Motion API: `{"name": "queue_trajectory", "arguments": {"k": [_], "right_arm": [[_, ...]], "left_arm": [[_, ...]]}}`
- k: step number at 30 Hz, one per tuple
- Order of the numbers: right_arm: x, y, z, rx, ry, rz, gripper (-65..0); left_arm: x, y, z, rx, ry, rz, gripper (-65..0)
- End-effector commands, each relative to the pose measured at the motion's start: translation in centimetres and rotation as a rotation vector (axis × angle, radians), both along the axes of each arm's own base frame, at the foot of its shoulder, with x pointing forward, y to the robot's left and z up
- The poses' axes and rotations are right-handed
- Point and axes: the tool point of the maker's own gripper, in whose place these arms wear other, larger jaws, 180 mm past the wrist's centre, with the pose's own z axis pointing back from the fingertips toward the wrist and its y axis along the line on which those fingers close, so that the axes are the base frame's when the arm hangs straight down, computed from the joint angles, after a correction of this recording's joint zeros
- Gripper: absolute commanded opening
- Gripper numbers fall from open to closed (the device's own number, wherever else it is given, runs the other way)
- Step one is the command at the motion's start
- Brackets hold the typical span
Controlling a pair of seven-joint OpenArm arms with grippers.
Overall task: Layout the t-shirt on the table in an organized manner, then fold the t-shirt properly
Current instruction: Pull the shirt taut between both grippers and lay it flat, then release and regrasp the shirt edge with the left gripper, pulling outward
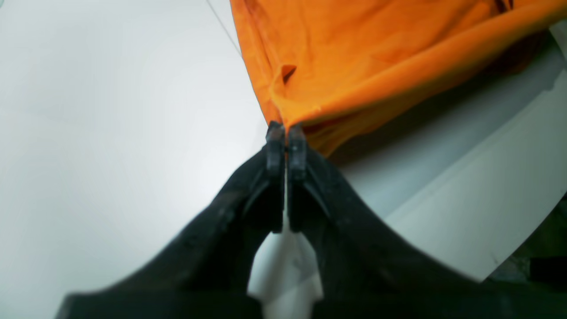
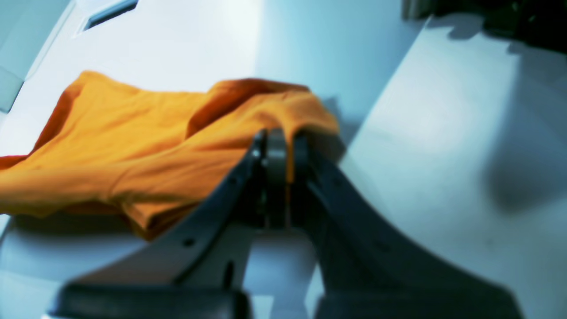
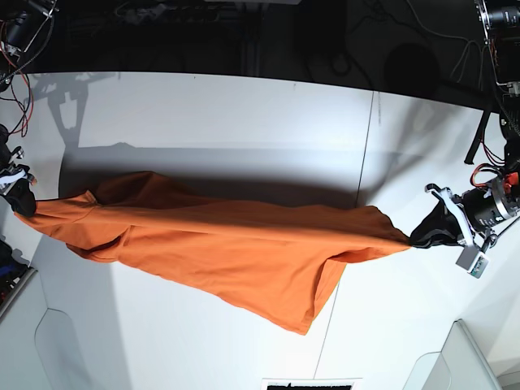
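Observation:
The orange t-shirt [image 3: 219, 244] is stretched out across the white table [image 3: 244, 122], pulled taut between both arms and sagging toward the front edge. My left gripper [image 1: 286, 128] is shut on one end of the t-shirt [image 1: 354, 57]; in the base view the left gripper [image 3: 414, 236] is at the right. My right gripper [image 2: 279, 135] is shut on the other end of the t-shirt [image 2: 133, 146]; in the base view the right gripper [image 3: 23, 203] is at the far left edge. No tag shows.
A thin dark seam [image 3: 363, 146] runs across the table to the right of centre. Cables and dark equipment [image 3: 203, 24] lie beyond the far edge. White panels [image 3: 467, 357] sit at the lower corners.

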Motion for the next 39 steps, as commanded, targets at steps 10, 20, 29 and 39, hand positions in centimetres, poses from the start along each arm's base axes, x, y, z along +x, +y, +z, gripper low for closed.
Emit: {"name": "queue_trajectory", "arguments": {"k": [10,20,29,39], "right_arm": [[2.4,0.2,2.5,-0.075,-0.067,0.023,-65.0],[3.0,2.0,1.6,-0.106,-0.040,0.080,-65.0],[2.8,2.0,1.3,-0.105,-0.032,0.080,-65.0],[2.8,2.3,1.5,-0.081,-0.040,0.086,-65.0]], "left_arm": [[3.4,-1.2,-0.9,-0.039,-0.115,0.064,-65.0],[6.5,-2.2,-6.4,-0.016,0.120,0.089,-31.2],[-0.3,-0.4,-8.2,-0.244,0.213,0.117,-31.2],[0.2,-4.4,-10.2,-0.257,0.141,0.134,-31.2]]}}
